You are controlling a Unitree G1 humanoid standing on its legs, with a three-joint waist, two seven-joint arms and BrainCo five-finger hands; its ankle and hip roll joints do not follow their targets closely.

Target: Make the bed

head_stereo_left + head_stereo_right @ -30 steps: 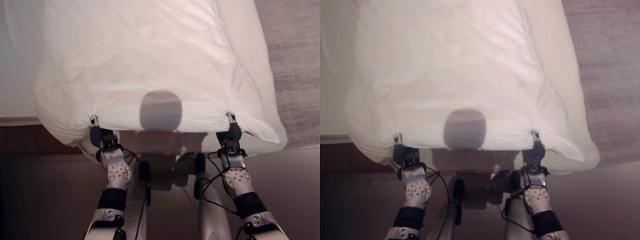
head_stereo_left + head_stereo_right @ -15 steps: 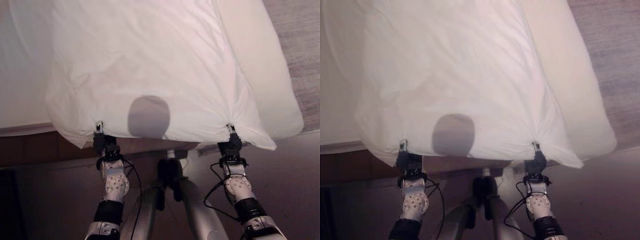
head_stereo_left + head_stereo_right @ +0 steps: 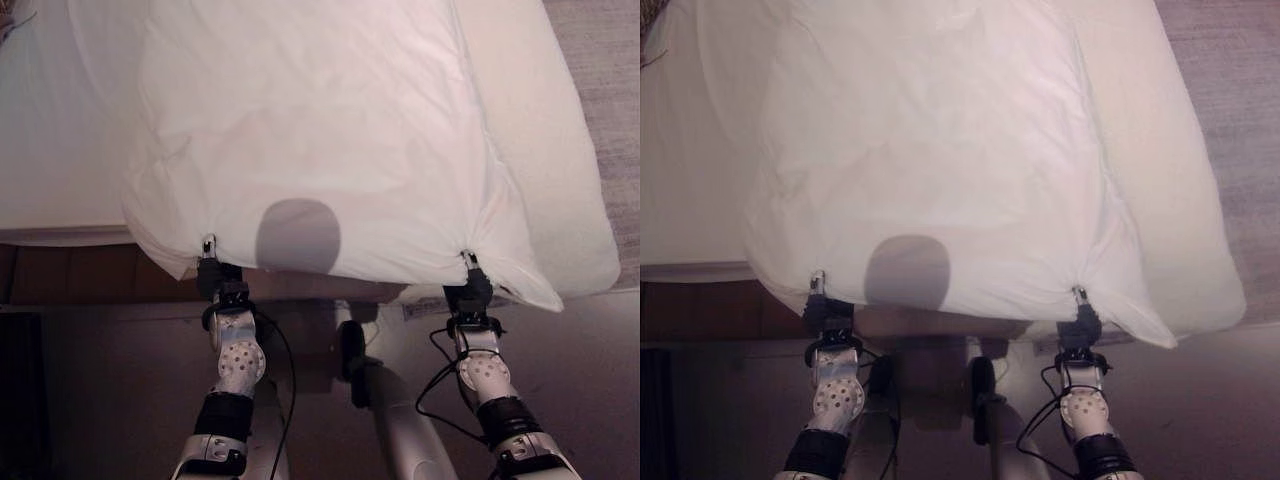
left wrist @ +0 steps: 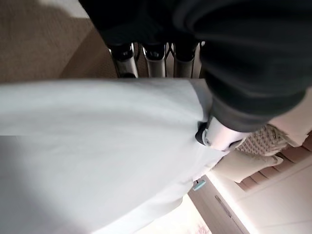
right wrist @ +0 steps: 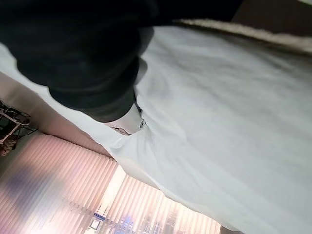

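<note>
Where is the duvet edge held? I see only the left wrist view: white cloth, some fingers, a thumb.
Observer: The left hand pinches the near edge of the white duvet close to its left corner, at the long side of the bed.
Operator: And the other hand, does it hold also?
Observer: Yes. The right hand grips the same edge near the right corner; the cloth gathers into creases at that point.
Operator: Does the duvet cover the whole mattress?
Observer: No. A wide strip of the bed shows bare on the robot's left, a narrower one on its right.
</note>
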